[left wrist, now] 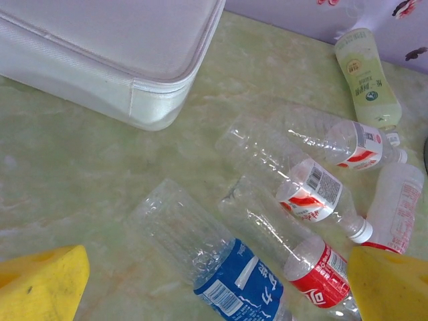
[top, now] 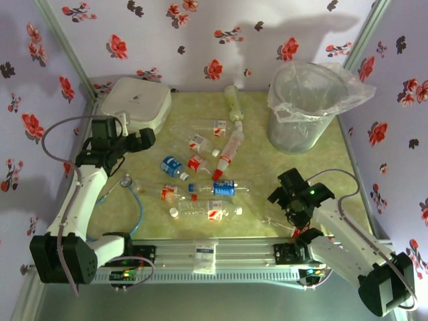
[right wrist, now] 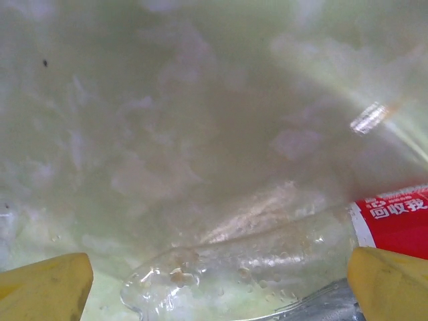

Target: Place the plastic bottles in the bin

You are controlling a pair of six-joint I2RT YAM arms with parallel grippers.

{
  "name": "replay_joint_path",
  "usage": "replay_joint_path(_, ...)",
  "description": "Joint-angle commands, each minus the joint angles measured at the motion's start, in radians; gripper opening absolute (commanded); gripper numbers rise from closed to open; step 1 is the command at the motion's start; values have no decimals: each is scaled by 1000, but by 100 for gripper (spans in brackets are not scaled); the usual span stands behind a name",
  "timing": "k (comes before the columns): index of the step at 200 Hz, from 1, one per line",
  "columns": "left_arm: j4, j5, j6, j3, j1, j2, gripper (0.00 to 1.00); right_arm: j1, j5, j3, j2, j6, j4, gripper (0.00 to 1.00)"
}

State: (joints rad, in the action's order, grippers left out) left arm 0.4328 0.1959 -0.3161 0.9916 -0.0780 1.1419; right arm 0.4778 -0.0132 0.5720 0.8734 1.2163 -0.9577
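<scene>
The clear, red-labelled plastic bottle (right wrist: 281,257) seems light and soft, so the wide-open right gripper (right wrist: 217,287) should pinch its middle.

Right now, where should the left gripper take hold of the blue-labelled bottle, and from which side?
Probably grip the blue-labelled bottle across its clear body near the base, from above. It lies on its side; a red-labelled bottle crowds its label end, but bare table lies beside the base.
</scene>
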Motion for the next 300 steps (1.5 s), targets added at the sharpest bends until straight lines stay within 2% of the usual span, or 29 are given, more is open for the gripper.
replay_joint_path(1,14,20,2,13,9,2,99,-2,46,-55,95,37,137,100)
replay_joint_path(28,15,19,3,13,11,-1,99,-9,74,-2,264,-46,337,99)
replay_joint_path(40,13,19,0,11,11,-2,99,-11,71,90,333,-116,350,99)
replay_joint_path(52,12,18,-1,11,11,-2,99,-11,29,234,386,-214,266,99)
replay_joint_path(69,12,19,-2,10,11,-3,99,-10,-52,438,429,-333,51,99)
replay_joint_path(89,14,19,2,10,11,-4,99,-2,-134,538,386,-331,-188,99)
replay_joint_path(115,14,19,2,13,12,0,99,15,-133,453,236,-225,-350,100)
replay_joint_path(135,14,32,-3,13,12,6,99,55,-90,345,165,-145,-327,100)
replay_joint_path(148,14,40,-6,13,12,10,99,96,-51,269,168,-106,-220,100)
replay_joint_path(177,14,42,-5,12,12,9,99,169,82,153,281,-48,229,99)
replay_joint_path(197,12,39,-3,10,14,-2,100,168,84,125,392,-43,317,98)
replay_joint_path(227,10,32,0,9,17,-10,100,169,73,54,431,-17,446,94)
replay_joint_path(254,9,32,-3,7,18,-9,100,170,51,35,460,-23,437,91)
replay_joint_path(276,7,32,-8,7,18,-7,100,167,22,40,430,-37,378,76)
replay_joint_path(300,6,32,-10,8,18,-8,100,166,-44,112,360,-87,224,63)
